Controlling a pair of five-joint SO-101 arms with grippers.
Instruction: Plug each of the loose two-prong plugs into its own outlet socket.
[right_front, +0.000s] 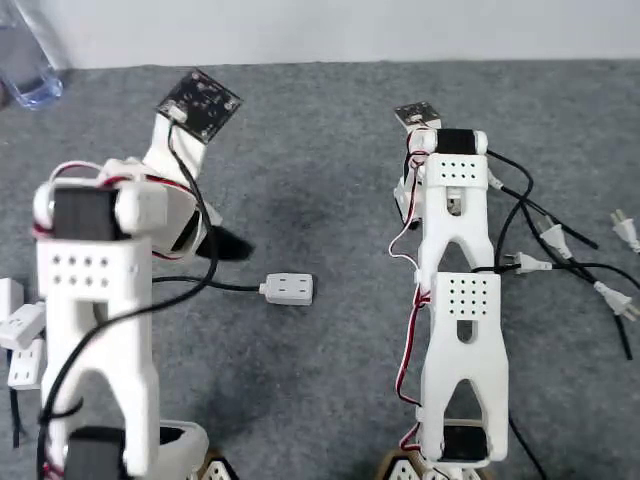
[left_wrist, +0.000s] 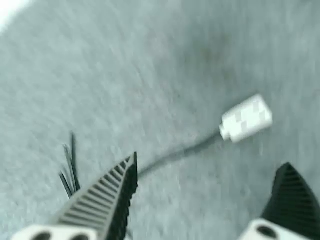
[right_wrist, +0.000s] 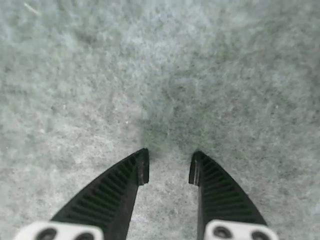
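Your left gripper (left_wrist: 210, 162): fingers (left_wrist: 115, 190) spread wide, nothing between them. The outlet socket block (left_wrist: 246, 119) lies on the grey carpet (left_wrist: 150, 60) well below the tips, off-centre in the gap and closer to one tip than the other, with its black cord (left_wrist: 170, 157) running back between the fingers. Your right gripper (right_wrist: 168, 167): fingers (right_wrist: 130, 185) parted a little, pinching nothing, bare carpet under them. The loose plugs (right_front: 530, 263) lie well apart from the right fingers, on that arm's outer side, their cords crossing one another. This reads as the opening step, with no plug seated. Centre the block between the left fingers before you close, and grip its long sides so the slots are left open and the cord isn't caught. Then take one plug by its body with the prongs free, choosing the one least crossed by other cords. The light block will likely slide unless pinned.
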